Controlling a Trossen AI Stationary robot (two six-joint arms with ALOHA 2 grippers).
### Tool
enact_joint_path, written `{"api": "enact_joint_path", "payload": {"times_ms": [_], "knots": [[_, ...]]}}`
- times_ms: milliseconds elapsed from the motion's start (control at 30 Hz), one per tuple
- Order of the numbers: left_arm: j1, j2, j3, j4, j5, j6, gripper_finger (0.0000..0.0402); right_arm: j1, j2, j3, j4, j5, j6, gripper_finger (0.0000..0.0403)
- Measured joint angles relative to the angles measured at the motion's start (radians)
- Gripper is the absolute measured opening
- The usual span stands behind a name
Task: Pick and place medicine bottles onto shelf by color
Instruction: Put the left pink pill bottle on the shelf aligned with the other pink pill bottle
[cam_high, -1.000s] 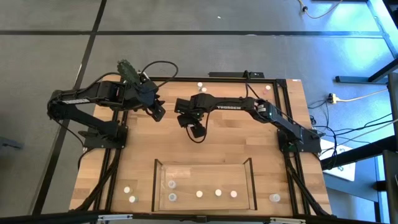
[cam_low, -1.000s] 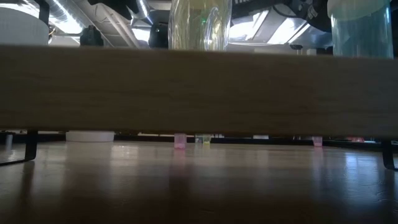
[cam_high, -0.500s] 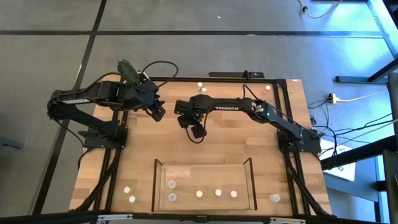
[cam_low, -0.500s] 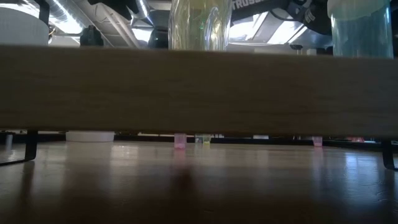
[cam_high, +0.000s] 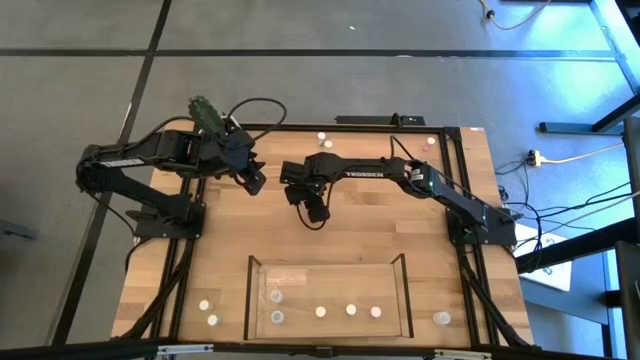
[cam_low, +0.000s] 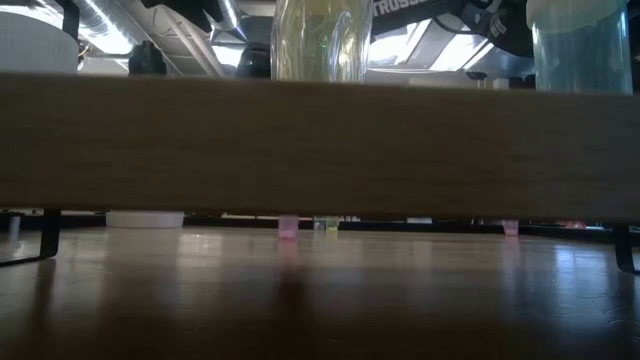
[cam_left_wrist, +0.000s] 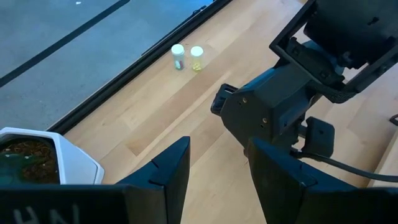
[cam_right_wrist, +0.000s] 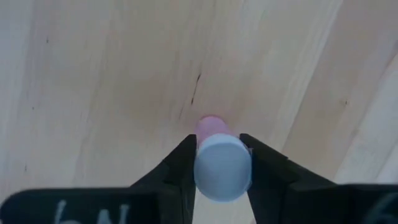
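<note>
Closest to my side of the table is the shelf (cam_high: 328, 262), the raised wooden board on black metal legs, with five small bottles standing on it: two on its left side, one behind the other, and three more in a row (cam_high: 351, 310) along the near edge. Two more bottles (cam_high: 208, 312) sit just outside its left edge and one (cam_high: 441, 318) outside its right edge.

Further up, mid-table, my right gripper (cam_high: 313, 212) is pointing down at the wood. On the right wrist cam the fingers (cam_right_wrist: 180, 171) are pressed against both sides of a pink bottle with a pale cap (cam_right_wrist: 222, 168), so I'd call that clamped on it, bottle at the tabletop.

The left gripper (cam_high: 253, 181) hangs a bit further back and to the left, fingers about half open, nothing between them (cam_left_wrist: 217, 177).

Along the far edge there's a pair of bottles (cam_left_wrist: 187, 56) side by side, another (cam_high: 428, 143) near the right corner, and a white cactus pot (cam_left_wrist: 46, 163) at the far left corner.
</note>
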Motion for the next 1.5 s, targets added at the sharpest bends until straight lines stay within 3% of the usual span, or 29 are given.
{"api": "enact_joint_path", "payload": {"times_ms": [300, 433, 800, 1200, 1500], "knots": [[0.000, 0.000, 0.000, -0.001, 0.000, 0.008, 0.0155, 0.000, -0.001, 0.000, 0.001, 0.000, 0.091, 0.0125], [0.000, 0.000, 0.000, -0.001, 0.000, 0.009, 0.0155, 0.000, -0.009, 0.008, -0.014, -0.003, 0.129, 0.0110], [0.000, 0.000, 0.000, -0.015, 0.000, 0.009, 0.0155, 0.042, -0.014, 0.171, -0.221, -0.035, 0.232, 0.0109], [-0.012, 0.000, 0.000, -0.026, 0.012, 0.010, 0.0155, 0.143, -0.172, 0.151, -0.317, 0.004, 0.443, 0.0110], [-0.101, 0.000, 0.000, -0.011, 0.001, 0.010, 0.0155, 0.256, -0.262, 0.150, -0.477, 0.070, 0.633, 0.0110]]}}
